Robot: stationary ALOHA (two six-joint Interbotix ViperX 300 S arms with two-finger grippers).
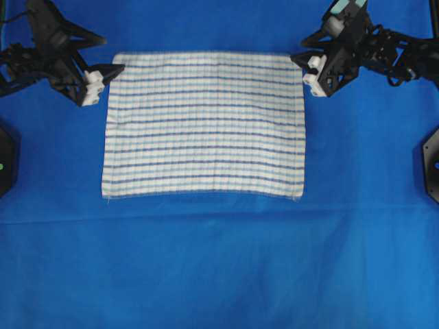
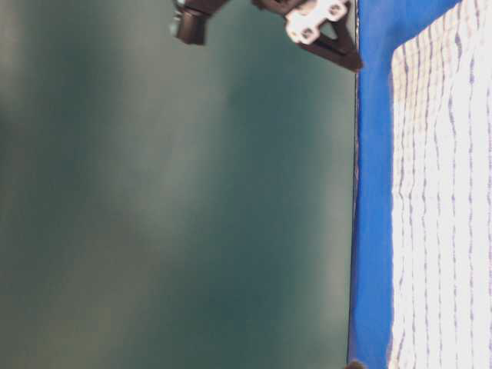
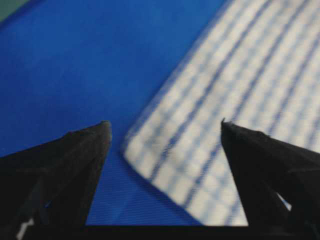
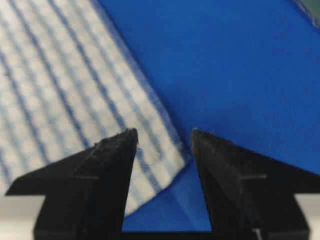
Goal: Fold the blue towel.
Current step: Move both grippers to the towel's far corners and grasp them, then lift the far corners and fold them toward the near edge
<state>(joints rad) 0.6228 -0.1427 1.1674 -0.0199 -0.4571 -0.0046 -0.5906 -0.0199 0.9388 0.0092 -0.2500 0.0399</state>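
The blue towel (image 1: 204, 125), white with thin blue stripes, lies flat and spread out in the middle of the table. My left gripper (image 1: 113, 74) is at its far left corner. In the left wrist view the left gripper (image 3: 164, 125) is open wide, and the towel's corner (image 3: 150, 150) lies below and between the fingers. My right gripper (image 1: 302, 66) is at the far right corner. In the right wrist view the right gripper (image 4: 164, 132) is open with a narrower gap, and the towel's corner (image 4: 170, 155) lies under that gap. Neither gripper holds anything.
A plain blue table covering (image 1: 219, 260) lies under everything. Black arm bases stand at the left edge (image 1: 7, 161) and the right edge (image 1: 432, 164). The table-level view shows the covering's edge (image 2: 373, 192) and the towel (image 2: 446, 200).
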